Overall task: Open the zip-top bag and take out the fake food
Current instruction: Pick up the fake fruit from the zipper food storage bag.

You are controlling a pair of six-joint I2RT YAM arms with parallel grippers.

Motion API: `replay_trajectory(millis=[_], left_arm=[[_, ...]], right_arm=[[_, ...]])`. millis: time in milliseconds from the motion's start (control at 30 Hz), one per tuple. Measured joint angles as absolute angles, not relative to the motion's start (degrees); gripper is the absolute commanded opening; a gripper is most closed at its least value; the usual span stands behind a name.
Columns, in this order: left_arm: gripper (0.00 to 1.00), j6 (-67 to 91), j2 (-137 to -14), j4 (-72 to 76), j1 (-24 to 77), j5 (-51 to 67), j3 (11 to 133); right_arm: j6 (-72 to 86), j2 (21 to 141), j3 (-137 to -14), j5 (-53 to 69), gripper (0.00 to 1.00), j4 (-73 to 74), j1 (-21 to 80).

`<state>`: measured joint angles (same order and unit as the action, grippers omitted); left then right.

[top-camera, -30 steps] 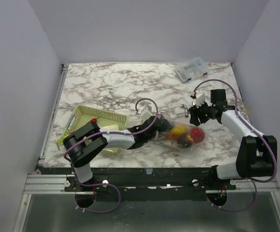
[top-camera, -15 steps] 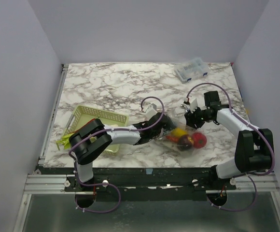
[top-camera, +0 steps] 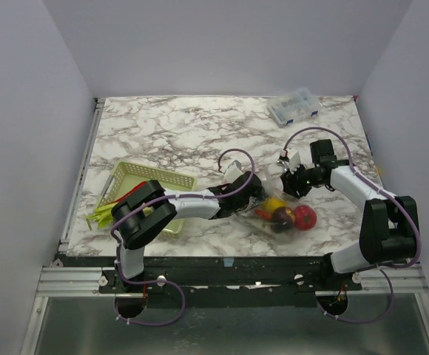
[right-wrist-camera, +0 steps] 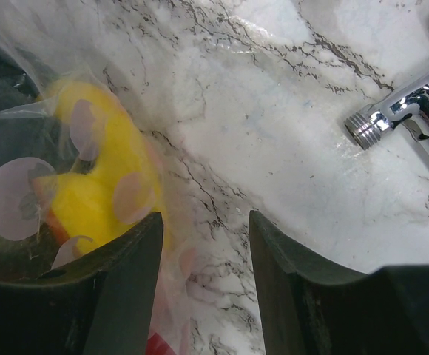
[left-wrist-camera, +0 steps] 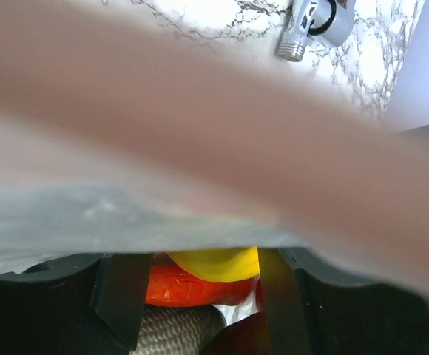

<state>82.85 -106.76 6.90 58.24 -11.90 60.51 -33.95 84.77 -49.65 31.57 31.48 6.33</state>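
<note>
Seen from above, the zip-top bag [top-camera: 270, 220] lies on the marble table [top-camera: 170, 133] between the two arms, to the right of the green basket [top-camera: 137, 181]. The yellow piece [top-camera: 274, 203] and the dark maroon ball [top-camera: 282, 216] show through it, and the red round fruit [top-camera: 305, 217] is at its right end. The left gripper [top-camera: 257, 197] is at the bag's left end and the right gripper [top-camera: 292, 180] at its far edge.

Only the right wrist view shows that pincer's fingers [right-wrist-camera: 118, 296] spread, with marble between them. In the left wrist view, blurred film and a pinkish strip [left-wrist-camera: 200, 126] cover much, so whether this pincer pinches the bag cannot be told.
</note>
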Motion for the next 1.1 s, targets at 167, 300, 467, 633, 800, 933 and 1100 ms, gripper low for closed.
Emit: replay_trajectory(millis=[167,300,467,633,800,933,1100], left_arm=[[0.15,82.8,-106.7,7.1,58.2,-11.9,60.4],[0.02,82.3,-105.9,7.5,58.2,-11.9,59.5],[0.0,80.7,-102.7,7.6,58.0,-12.4,56.9],[0.0,78.5,-98.5,7.3,57.5,-13.5,54.7],[0.0,75.6,-94.2,6.7,57.4,-15.3,53.7],[0.0,73.6,-90.6,5.9,57.4,-17.1,51.7],[0.0,71.0,-87.6,4.5,57.4,-18.6,49.4]], right_arm=[[-33.9,84.8,-49.7,31.9,0.53,31.5,6.3],[-34.0,84.8,-49.7,32.6,0.53,31.7,6.3],[-34.0,84.7,-49.7,33.9,0.54,32.2,6.4],[-33.9,83.5,-49.7,35.2,0.55,32.3,6.4],[-33.9,81.2,-49.7,37.0,0.56,32.3,6.4],[-33.9,79.1,-49.9,39.1,0.58,32.3,6.3],[-33.9,76.7,-50.1,42.5,0.62,32.3,5.6]])
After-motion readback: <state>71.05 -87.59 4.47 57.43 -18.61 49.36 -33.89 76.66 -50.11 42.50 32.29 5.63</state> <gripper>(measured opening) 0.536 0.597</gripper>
